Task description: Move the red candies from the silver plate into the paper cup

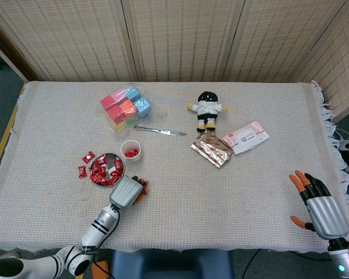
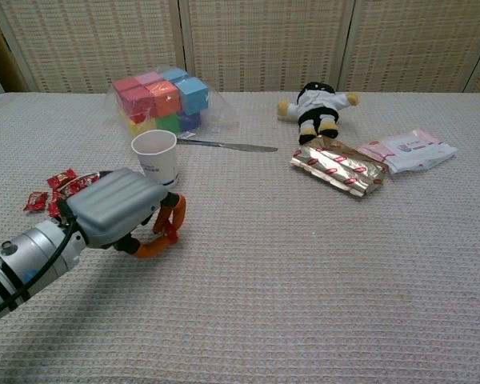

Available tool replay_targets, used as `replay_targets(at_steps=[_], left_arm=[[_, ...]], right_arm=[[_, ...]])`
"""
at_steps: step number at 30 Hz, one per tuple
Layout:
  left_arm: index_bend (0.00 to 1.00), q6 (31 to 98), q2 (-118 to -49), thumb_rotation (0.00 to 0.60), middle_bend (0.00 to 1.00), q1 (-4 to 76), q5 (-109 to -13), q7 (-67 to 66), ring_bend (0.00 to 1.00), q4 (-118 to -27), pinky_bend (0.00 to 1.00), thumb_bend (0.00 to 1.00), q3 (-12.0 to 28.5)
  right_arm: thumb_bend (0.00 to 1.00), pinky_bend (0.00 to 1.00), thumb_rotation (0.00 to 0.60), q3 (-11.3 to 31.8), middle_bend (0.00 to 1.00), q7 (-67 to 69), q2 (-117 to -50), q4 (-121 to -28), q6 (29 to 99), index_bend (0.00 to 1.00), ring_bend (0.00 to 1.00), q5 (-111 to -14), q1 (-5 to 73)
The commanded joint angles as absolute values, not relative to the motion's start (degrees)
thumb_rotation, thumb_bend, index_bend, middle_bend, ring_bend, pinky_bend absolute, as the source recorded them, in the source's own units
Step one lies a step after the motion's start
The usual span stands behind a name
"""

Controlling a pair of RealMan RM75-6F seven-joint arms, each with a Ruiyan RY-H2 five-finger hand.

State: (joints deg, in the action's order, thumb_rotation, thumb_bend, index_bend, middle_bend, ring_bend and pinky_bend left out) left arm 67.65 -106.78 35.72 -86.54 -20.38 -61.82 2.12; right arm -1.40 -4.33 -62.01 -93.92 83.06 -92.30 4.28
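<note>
The silver plate holds several red candies at the front left of the table; the chest view shows only a few of its candies behind my left hand. The white paper cup stands just right of it with red candies inside. My left hand lies on the cloth in front of the cup, its fingers curled in around a single red candy, pinching it against the thumb. My right hand hovers open at the front right edge, empty.
Two loose candies lie left of the plate. Further back are a bag of coloured blocks, a knife, a plush doll, a foil packet and a pink wipes pack.
</note>
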Motion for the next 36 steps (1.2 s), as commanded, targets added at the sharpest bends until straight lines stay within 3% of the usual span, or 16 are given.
replay_targets(at_steps=[1,7,15,25,32,36], left_arm=[[0.63,70.2,-104.2,0.6,0.62,35.1,-87.5,-18.9,0.57,-64.6,1.0,0.43,3.0],[0.62,72.2,-98.7,0.6,0.62,36.5,-86.2,-17.8,0.57,-70.1,1.0,0.42,8.7],[0.6,64.4,-100.0,0.6,0.62,44.3,-80.1,-21.4,0.57,-64.8,1.0,0.42,16.6],[0.55,59.8,-104.1,0.6,0.59,48.0,-76.8,-20.9,0.57,-52.9,1.0,0.42,16.8],[0.37,58.4,-103.2,0.6,0.5,48.0,-76.2,-21.7,0.49,-54.1,1.0,0.42,15.1],[0.32,59.4,-102.1,0.6,0.47,47.4,-76.1,-22.4,0.48,-56.7,1.0,0.42,14.6]], right_arm=[[0.0,0.13,0.6,-1.3,0.0,-4.2,-62.0,-93.9,83.1,0.0,0.0,-92.2,4.3],[0.0,0.13,0.6,-1.1,0.0,-4.7,-62.2,-94.0,82.4,0.0,0.0,-91.6,4.5],[0.0,0.13,0.6,-0.7,0.0,-6.4,-62.9,-94.2,81.1,0.0,0.0,-90.5,5.1],[0.0,0.13,0.6,-0.1,0.0,-6.8,-62.9,-94.2,81.2,0.0,0.0,-88.9,4.9],[0.0,0.13,0.6,0.1,0.0,-7.3,-63.2,-94.4,81.2,0.0,0.0,-88.5,5.0],[0.0,0.13,0.6,0.0,0.0,-7.2,-63.2,-94.4,81.4,0.0,0.0,-88.8,4.9]])
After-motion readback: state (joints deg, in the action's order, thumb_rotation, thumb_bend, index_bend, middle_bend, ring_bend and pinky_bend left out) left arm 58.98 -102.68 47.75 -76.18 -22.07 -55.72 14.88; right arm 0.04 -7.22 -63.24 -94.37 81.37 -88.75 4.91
